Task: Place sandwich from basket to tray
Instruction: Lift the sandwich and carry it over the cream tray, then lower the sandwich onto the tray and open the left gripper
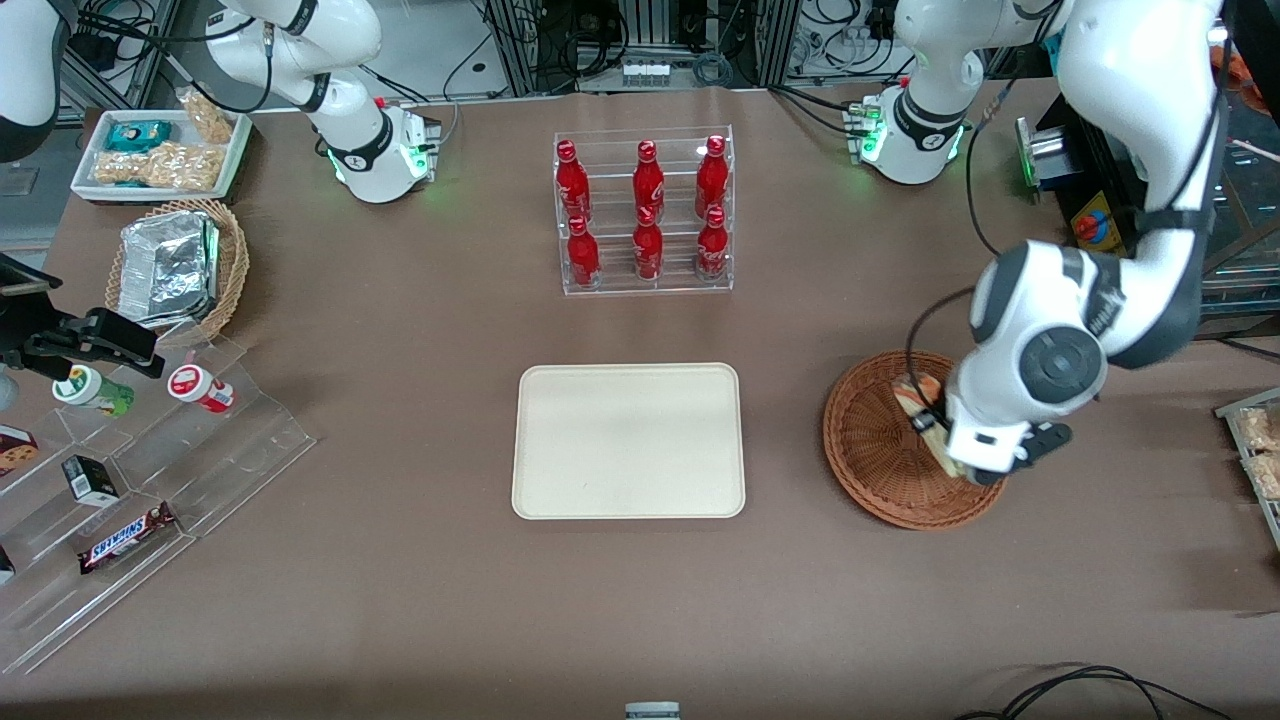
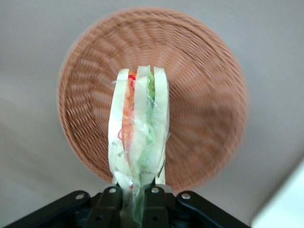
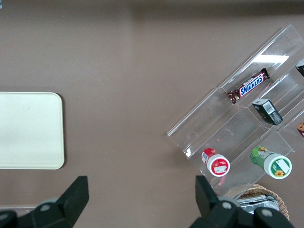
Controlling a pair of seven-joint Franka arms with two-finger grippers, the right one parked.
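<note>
We note the gripper [image 2: 132, 199] clamped on the wrapped sandwich [image 2: 138, 128] at its narrow end, held above the basket [image 2: 204, 95]; we judge it light, soft, crushable, its film slippery, so grip the bread faces gently toward the tray [image 1: 628, 440].

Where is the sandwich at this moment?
The sandwich is clamped in the left gripper, lifted above the reddish-brown basket at the working arm's end, not yet over the cream tray.
</note>
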